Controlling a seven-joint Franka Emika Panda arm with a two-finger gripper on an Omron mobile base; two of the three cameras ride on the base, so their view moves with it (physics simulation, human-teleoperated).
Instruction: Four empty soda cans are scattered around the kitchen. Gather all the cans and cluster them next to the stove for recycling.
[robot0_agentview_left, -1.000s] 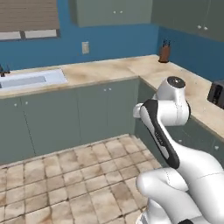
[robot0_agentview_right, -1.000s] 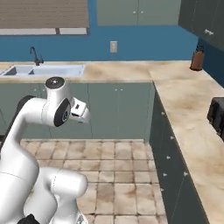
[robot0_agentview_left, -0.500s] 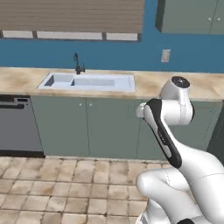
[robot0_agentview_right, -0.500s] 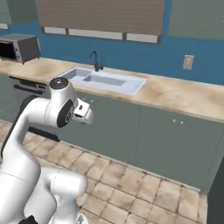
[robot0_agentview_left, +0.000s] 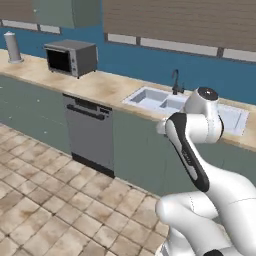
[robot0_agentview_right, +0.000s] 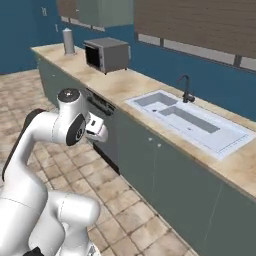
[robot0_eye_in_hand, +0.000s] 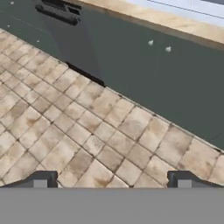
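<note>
The soda cans and the stove are out of view. My gripper (robot0_eye_in_hand: 112, 183) is open, its two dark fingertips (robot0_eye_in_hand: 41, 179) wide apart with nothing between them. It points down at the tan tiled floor (robot0_eye_in_hand: 78, 131) in front of the grey-green cabinets (robot0_eye_in_hand: 166, 78). In the right base view the hand (robot0_agentview_right: 97, 130) is held close to the folded arm, above the floor and short of the counter front.
A beige counter (robot0_agentview_left: 100, 85) runs along the blue wall with a sink (robot0_agentview_right: 190, 120), a microwave (robot0_agentview_left: 70, 57) and a tall grey cylinder (robot0_agentview_left: 12, 47). A dishwasher (robot0_agentview_left: 90, 135) sits under the counter. Open tiled floor (robot0_agentview_left: 50, 200) lies to the left.
The whole picture has shifted: the base has turned, and the views swept from the corner counter past the sink to the microwave. The arm keeps its folded pose and the gripper stays open.
</note>
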